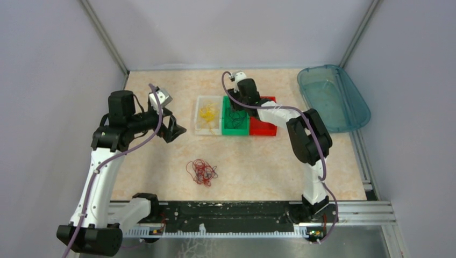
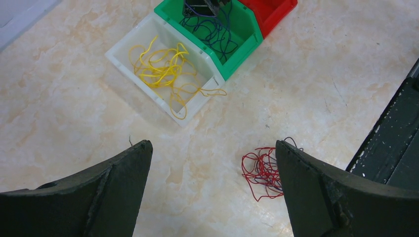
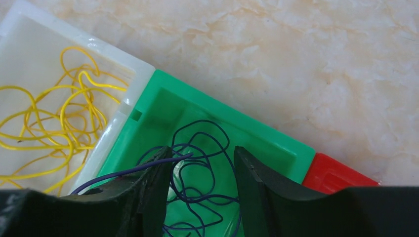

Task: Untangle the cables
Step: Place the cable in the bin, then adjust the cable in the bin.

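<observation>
Right pincer [image 3: 202, 150] over green bin [image 3: 237, 118], rim close around.

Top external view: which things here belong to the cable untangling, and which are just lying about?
Part of the job:
- yellow wires in the white bin
- dark purple wires in the green bin
- red wire tangle, loose on the table
- red bin

Just lying about:
- teal tub, far right
</observation>
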`<state>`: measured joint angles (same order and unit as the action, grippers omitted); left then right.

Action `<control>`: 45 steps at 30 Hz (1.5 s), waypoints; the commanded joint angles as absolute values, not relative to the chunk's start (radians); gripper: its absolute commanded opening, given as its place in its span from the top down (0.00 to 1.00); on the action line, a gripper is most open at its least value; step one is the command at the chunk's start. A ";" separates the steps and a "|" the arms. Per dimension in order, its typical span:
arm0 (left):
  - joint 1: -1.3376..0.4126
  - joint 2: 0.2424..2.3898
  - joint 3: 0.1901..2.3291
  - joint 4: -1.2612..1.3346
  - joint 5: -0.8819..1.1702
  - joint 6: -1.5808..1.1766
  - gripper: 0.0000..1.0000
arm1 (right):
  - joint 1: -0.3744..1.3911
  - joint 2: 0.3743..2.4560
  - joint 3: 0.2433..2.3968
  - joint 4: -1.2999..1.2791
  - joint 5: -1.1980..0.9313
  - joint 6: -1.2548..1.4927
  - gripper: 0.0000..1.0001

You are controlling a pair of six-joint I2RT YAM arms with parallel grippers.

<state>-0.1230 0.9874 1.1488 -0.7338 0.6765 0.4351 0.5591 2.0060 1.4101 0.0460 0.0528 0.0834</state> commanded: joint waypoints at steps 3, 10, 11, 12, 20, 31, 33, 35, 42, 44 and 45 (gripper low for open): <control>-0.128 0.986 1.178 -0.728 0.691 0.449 0.00 | 0.561 1.876 1.466 -0.023 0.067 0.026 0.49; -0.127 0.984 1.188 -0.725 0.693 0.446 0.00 | 0.541 1.846 1.567 -0.171 -0.017 -0.014 0.49; -0.128 0.984 1.189 -0.725 0.695 0.445 0.00 | 0.538 1.849 1.594 -0.200 -0.030 -0.020 0.49; -0.129 0.984 1.192 -0.725 0.695 0.445 0.00 | 0.534 1.854 1.618 -0.230 -0.040 -0.026 0.49; -0.127 0.987 1.203 -0.723 0.697 0.437 0.00 | 0.518 1.836 1.630 -0.246 -0.103 0.010 0.53; -0.128 0.994 1.210 -0.719 0.694 0.431 0.00 | 0.638 1.796 1.487 -0.117 -0.232 0.175 0.70; -0.127 0.995 1.208 -0.719 0.691 0.435 0.00 | 0.639 1.765 1.416 -0.082 -0.246 0.209 0.70; -0.128 0.996 1.207 -0.718 0.690 0.436 0.00 | 0.644 1.716 1.349 -0.057 -0.248 0.213 0.68; -0.128 1.005 1.204 -0.708 0.702 0.426 0.00 | 0.682 1.585 1.216 -0.024 -0.189 0.163 0.40; -0.128 1.001 1.202 -0.704 0.706 0.420 0.00 | 0.684 1.599 1.217 -0.020 -0.175 0.182 0.40; -0.127 1.000 1.200 -0.705 0.706 0.419 0.00 | 0.685 1.609 1.221 -0.018 -0.172 0.193 0.40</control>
